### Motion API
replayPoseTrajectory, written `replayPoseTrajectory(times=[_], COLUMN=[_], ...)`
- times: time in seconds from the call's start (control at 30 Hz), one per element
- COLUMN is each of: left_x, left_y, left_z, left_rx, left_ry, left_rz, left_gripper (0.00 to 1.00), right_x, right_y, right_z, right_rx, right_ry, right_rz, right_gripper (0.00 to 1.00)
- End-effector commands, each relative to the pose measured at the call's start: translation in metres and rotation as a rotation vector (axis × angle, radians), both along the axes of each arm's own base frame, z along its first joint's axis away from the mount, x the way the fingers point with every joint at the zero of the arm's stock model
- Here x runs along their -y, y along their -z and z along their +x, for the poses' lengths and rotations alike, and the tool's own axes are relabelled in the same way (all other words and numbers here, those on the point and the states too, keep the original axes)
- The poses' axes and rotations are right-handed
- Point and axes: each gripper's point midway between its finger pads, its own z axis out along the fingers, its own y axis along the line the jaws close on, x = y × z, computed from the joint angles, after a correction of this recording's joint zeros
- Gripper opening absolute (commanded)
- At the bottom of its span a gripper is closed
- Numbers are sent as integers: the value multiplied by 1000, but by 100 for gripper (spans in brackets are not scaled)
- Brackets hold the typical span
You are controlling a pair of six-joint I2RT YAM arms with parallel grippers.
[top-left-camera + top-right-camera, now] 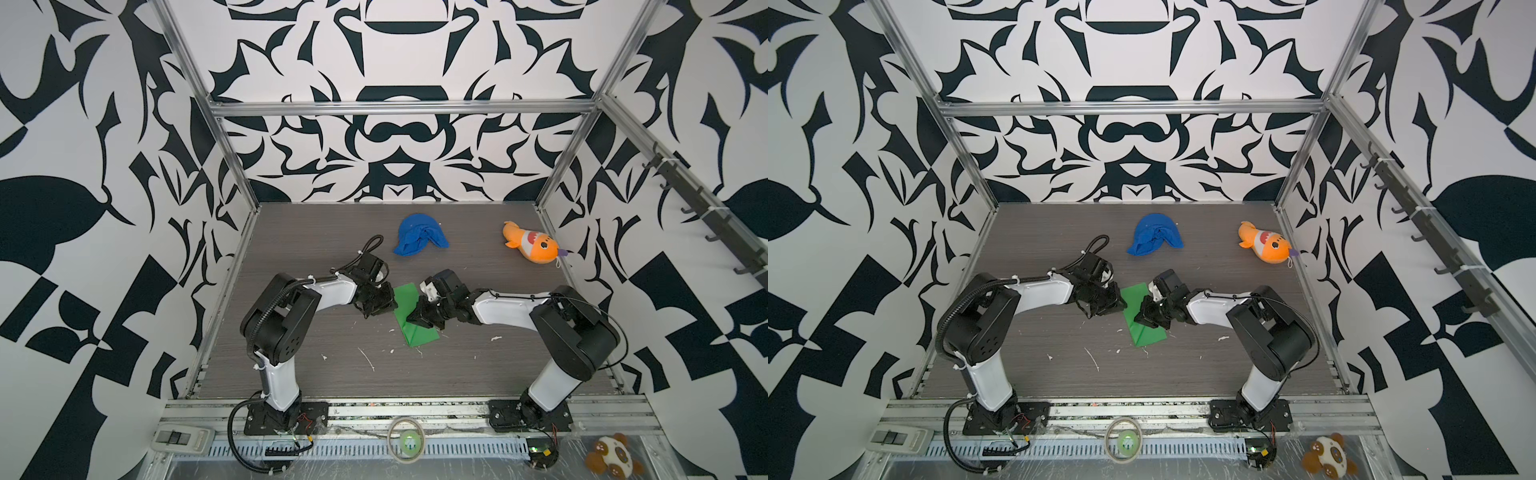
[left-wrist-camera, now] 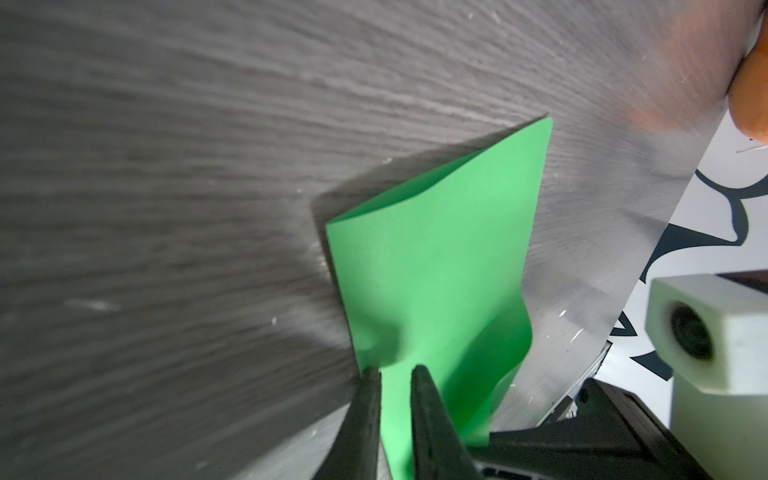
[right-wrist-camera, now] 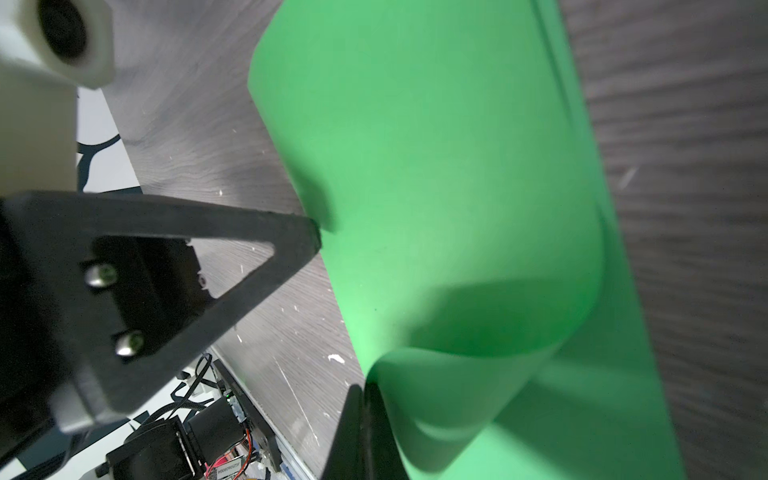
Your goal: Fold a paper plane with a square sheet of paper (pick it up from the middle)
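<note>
While the left gripper (image 2: 397,372) sits at the left edge of the square sheet of paper (image 1: 417,334), its fingers stand a narrow gap apart with green showing between them. The sheet lies partly folded mid-tabletop (image 1: 316,249) between both arms. On its right side, the right gripper (image 3: 365,390) has its fingers pressed together on a curled-up flap.

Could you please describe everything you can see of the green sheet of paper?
The green sheet of paper is thin, plain, bright and matte. It is partly folded, with a straight crease, and lies on the dark wood-grain table. The right gripper is shut on a flap that curls upward. The left gripper, jaws narrowly parted, meets its opposite edge.
</note>
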Motion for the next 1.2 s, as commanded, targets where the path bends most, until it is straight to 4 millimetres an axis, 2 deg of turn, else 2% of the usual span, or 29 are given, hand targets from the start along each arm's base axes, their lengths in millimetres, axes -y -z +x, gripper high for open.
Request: replayPoseTrajectory(times=[0.0, 0.37, 0.7, 0.8, 1.0, 1.17], left_x=[-17, -15, 7, 9, 3, -3], left_y=[27, 22, -30, -28, 4, 18], left_z=[-13, -12, 4, 4, -1, -8], left_rx=[-70, -64, 50, 56, 10, 4], left_ry=[-24, -26, -3, -2, -31, -46], left_rz=[111, 98, -45, -51, 17, 71], left_gripper=[19, 19, 22, 22, 19, 18], right_x=[1, 2, 6, 6, 2, -3], right_y=[2, 6, 10, 10, 6, -2], right_z=[2, 1, -4, -5, -4, -1], right_rx=[28, 100, 120, 138, 199, 260], right_ry=[0, 2, -9, -17, -45, -57], right_rz=[-18, 0, 0, 4, 49, 99], right_gripper=[3, 4, 3, 4, 4, 4])
